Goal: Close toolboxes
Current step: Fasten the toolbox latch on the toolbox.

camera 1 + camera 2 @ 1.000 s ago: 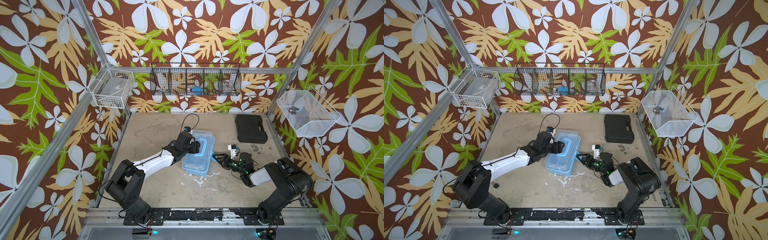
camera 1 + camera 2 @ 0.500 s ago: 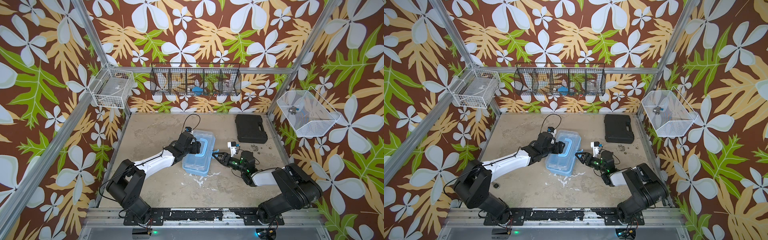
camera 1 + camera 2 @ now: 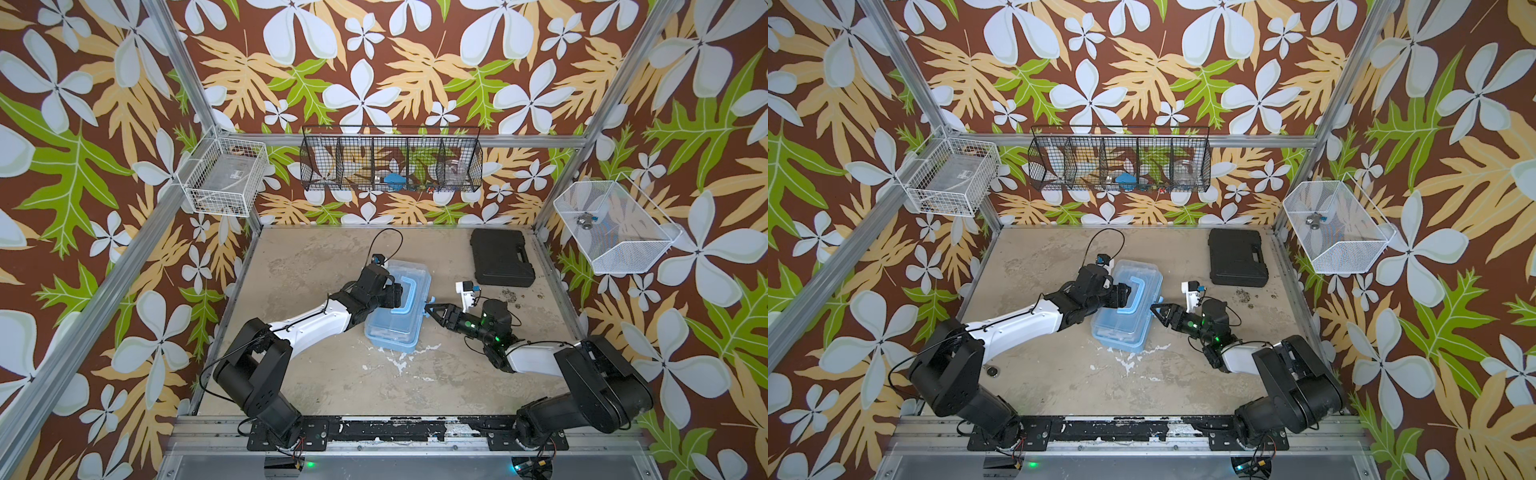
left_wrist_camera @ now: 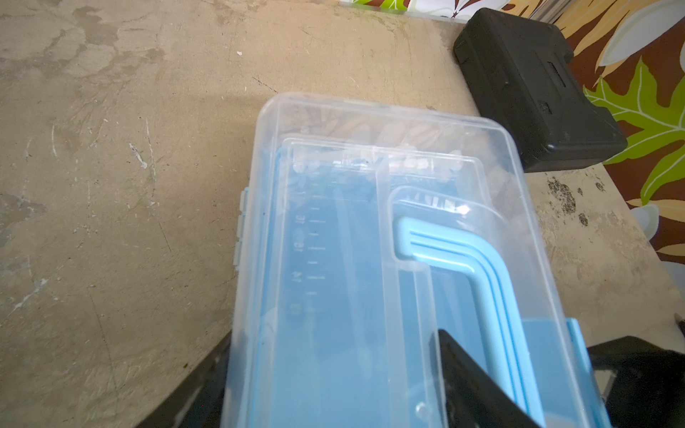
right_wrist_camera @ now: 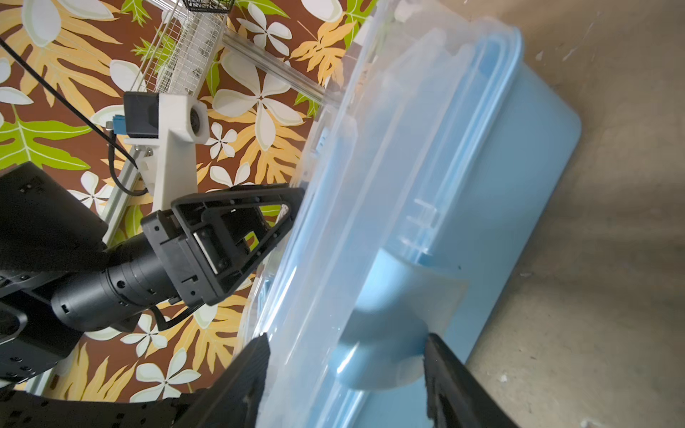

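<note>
Right tool (image 3: 428,310) nearer, straddling curved blue latch (image 5: 385,326) of translucent toolbox (image 5: 519,185)

Both top views are bright and evenly lit by soft, diffuse light. They are sharp throughout, and the arms throw only faint shadows on the bench (image 3: 332,374).

In the left wrist view, the clear lid of the toolbox (image 4: 333,296) ahead of the left pincer (image 4: 333,385) carries pale reflections and one small hard glint. That pincer's fingers (image 4: 474,385) are dark and soft.

In the right wrist view, the toolbox wall around the right pincer (image 5: 346,344) is blurred. The wallpaper (image 5: 55,55) beyond it is crisp, and a soft shadow lies on the bench beside the box.
</note>
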You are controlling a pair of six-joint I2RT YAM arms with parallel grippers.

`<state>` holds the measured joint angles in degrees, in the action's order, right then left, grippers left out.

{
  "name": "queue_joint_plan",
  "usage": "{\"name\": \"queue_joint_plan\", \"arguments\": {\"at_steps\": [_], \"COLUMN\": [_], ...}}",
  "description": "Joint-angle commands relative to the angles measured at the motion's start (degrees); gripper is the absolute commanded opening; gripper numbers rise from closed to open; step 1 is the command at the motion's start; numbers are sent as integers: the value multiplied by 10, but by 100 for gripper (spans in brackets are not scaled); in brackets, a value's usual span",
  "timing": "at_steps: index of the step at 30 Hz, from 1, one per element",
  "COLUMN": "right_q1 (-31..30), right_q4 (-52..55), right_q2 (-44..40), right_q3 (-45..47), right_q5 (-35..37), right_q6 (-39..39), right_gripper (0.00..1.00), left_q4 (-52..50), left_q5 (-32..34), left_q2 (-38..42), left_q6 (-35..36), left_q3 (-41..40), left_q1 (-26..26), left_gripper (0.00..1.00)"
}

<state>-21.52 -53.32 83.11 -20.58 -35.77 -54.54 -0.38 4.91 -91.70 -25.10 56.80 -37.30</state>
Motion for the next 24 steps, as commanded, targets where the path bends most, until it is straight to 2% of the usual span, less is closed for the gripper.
{"name": "queue_joint_plan", "arguments": {"at_steps": [1,4,10,11,24], "right_q1": [0,0,-2,-3,-8], "right_q4": [52,46,31,31,49], "right_q2": [-8,-1,5,4,-9], "right_q3": [-9,-8,-6,-6,-11], "right_q5": [14,10,8,9,15], "right_q6": [34,33,26,25,31], "right_gripper": [67,67,67,67,66], "left_q4": [-109,-108,-107,-107,-100], "left_q5": [-32,-37,-46,-47,-52], "left_q2": [-8,-11,-2,-1,7], "left_q6": [-18,-18,-16,-16,-24], "left_q3": [-5,-4,-4,-3,-2], "left_q1": [-3,-7,-14,-14,-17], "left_gripper": [60,65,98,100,100]}}
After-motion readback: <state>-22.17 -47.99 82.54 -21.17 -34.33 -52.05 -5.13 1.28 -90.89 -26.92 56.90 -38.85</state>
